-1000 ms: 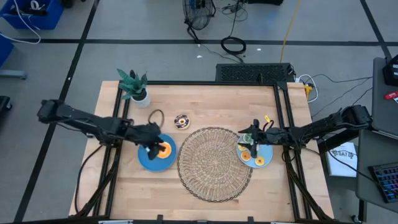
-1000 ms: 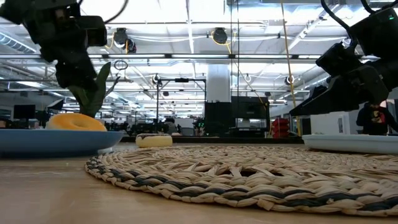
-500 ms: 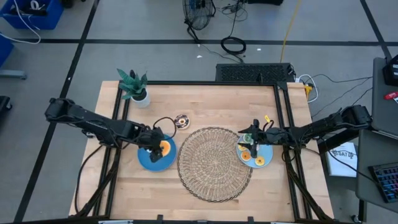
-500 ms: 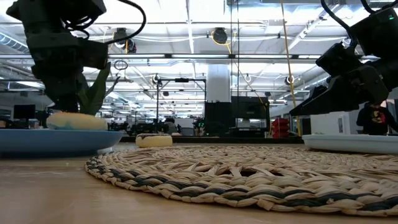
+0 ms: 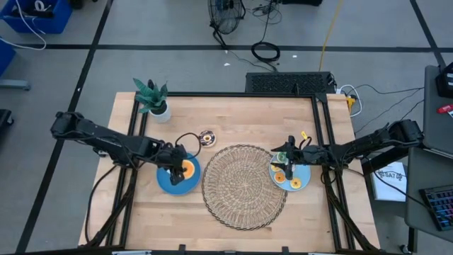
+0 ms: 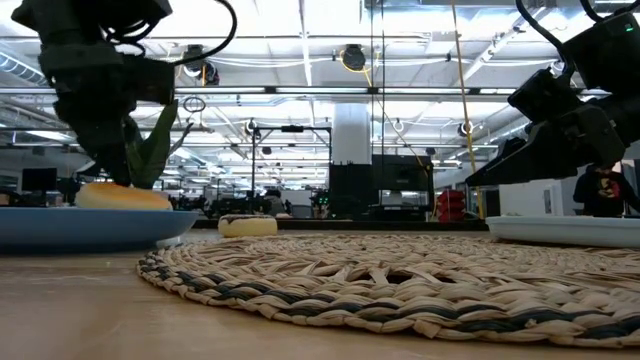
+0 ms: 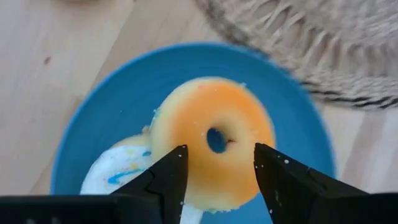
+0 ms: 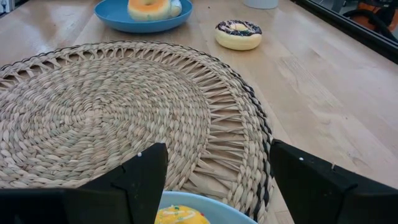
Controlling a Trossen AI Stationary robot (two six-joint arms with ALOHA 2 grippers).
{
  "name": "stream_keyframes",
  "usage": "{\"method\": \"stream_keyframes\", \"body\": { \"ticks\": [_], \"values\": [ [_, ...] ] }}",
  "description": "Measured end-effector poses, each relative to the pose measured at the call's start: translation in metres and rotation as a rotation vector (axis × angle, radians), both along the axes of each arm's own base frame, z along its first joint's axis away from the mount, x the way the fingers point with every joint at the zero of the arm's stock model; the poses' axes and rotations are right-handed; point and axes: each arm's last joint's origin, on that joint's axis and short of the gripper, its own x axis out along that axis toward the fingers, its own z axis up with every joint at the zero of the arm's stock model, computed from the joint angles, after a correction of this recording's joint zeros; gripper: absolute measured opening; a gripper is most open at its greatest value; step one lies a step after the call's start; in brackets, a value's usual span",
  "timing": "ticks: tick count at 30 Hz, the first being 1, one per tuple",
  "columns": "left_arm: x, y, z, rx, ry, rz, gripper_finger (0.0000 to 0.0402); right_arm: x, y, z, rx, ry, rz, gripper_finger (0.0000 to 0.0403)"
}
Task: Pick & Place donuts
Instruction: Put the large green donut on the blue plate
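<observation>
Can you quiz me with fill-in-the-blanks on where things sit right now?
1. The orange donut lies on a ____ plate.
2. The chocolate donut lies on the bare ____.
3. The left gripper hovers with fingers ____ over the orange donut.
4. Between the plates lies the woven ____.

Answers: blue; table; open; mat

We see a wooden table (image 5: 241, 113). Directly on it: wicker mat (image 5: 244, 186) in the middle, a blue plate (image 5: 168, 182) just left of it, another blue plate (image 5: 303, 174) touching its right edge, a chocolate donut (image 5: 207, 138) alone behind the mat, potted plant (image 5: 153, 98) at the far-left corner.
</observation>
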Motion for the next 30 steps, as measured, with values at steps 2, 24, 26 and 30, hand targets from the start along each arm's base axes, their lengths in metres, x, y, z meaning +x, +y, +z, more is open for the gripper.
{"method": "stream_keyframes", "body": {
  "ticks": [2, 24, 26, 30],
  "values": [
    [0.002, 0.000, 0.006, -0.009, -0.021, -0.009, 0.0179, 0.000, 0.000, 0.000, 0.000, 0.000, 0.000, 0.0265],
    [0.014, 0.007, -0.002, -0.130, 0.111, 0.109, 0.0124, 0.001, 0.000, 0.001, 0.002, -0.015, 0.000, 0.0265],
    [0.019, 0.006, -0.006, -0.141, 0.109, 0.084, 0.0123, 0.001, 0.000, 0.002, 0.002, -0.017, 0.000, 0.0265],
    [0.029, 0.002, -0.008, -0.182, 0.052, -0.009, 0.0115, 0.001, 0.000, 0.002, 0.003, -0.025, 0.001, 0.0265]
  ]
}}
